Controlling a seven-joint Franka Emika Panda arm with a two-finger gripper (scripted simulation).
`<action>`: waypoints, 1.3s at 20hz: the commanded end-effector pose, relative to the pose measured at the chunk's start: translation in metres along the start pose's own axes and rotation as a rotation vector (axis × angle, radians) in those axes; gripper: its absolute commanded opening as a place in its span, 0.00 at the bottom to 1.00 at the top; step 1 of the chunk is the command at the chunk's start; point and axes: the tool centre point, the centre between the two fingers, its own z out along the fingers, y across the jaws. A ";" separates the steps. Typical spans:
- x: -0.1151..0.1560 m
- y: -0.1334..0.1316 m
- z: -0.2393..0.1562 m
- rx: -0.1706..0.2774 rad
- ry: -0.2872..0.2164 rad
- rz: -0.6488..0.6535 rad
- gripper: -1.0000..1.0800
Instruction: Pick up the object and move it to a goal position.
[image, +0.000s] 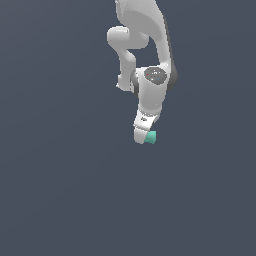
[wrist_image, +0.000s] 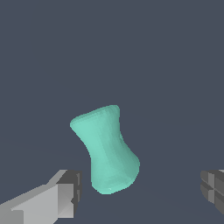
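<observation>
Nearest the wrist camera, the 2 dark finger pads (wrist_image: 72, 192) of the gripper (wrist_image: 140, 192) stand wide apart, jaws open and holding nothing; the teal-green object (wrist_image: 107, 148), waisted like a spool and tilted, lies between them but touches neither, nearer 1 pad than the other. In my judgement the step in hand is the grasp: centre the pincer on the narrow waist, then descend and close evenly so the piece does not tip. No brand, label or writing is legible in either view.
</observation>
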 end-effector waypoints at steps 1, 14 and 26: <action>0.002 -0.006 0.003 -0.002 -0.001 -0.083 0.96; 0.007 -0.027 0.010 -0.006 -0.003 -0.336 0.96; 0.007 -0.029 0.023 -0.006 -0.003 -0.354 0.96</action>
